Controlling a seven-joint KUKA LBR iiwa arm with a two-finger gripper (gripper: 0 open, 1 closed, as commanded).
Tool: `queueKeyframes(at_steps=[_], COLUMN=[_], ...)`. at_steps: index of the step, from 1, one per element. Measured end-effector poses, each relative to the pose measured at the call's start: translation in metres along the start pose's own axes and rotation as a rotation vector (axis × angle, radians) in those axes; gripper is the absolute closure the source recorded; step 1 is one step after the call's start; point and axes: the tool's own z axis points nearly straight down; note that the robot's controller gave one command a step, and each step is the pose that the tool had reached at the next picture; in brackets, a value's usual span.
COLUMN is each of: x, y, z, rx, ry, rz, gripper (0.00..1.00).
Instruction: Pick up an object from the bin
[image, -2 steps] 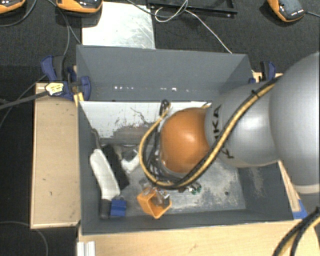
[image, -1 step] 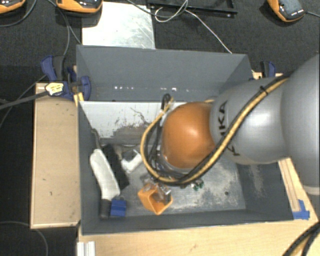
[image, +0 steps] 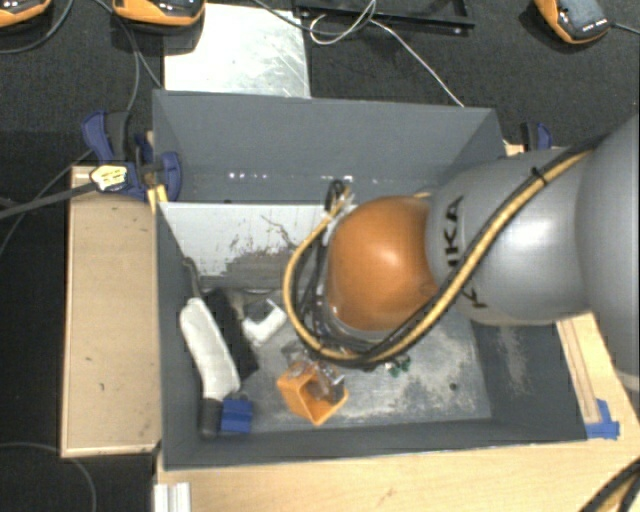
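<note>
Closest to the camera is the grey arm, which comes in from the right and ends in a round orange cover with cables looped around it. Under it is the grey bin.

The largest loose thing is a white roll at the left side of the bin floor (it looks soft, like cloth or foam). A black long piece lies just beside it on the right. Next in size is the orange angular thing, near the front wall and about the middle of the floor. The claw hangs directly over it, very near or touching. You cannot tell if the claw is released or clenched, because the cover hides most of it.

Smaller things are a blue block at the front left, a small white piece to the right of the black one, and a small green bit to the right of the claw.

In my judgement the orange thing is hard plastic: light, stiff and not fragile, but perhaps a little slippery. You should take it by two opposite flat sides, low on the body and not on a corner, so that it does not turn out of the grip.
</note>
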Motion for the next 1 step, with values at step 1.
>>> queueKeyframes(at_steps=[1], x=[0.0001], y=[0.0001], z=[-0.0077], rx=[0.0], ry=[0.0], rz=[0.001], gripper=[1.0])
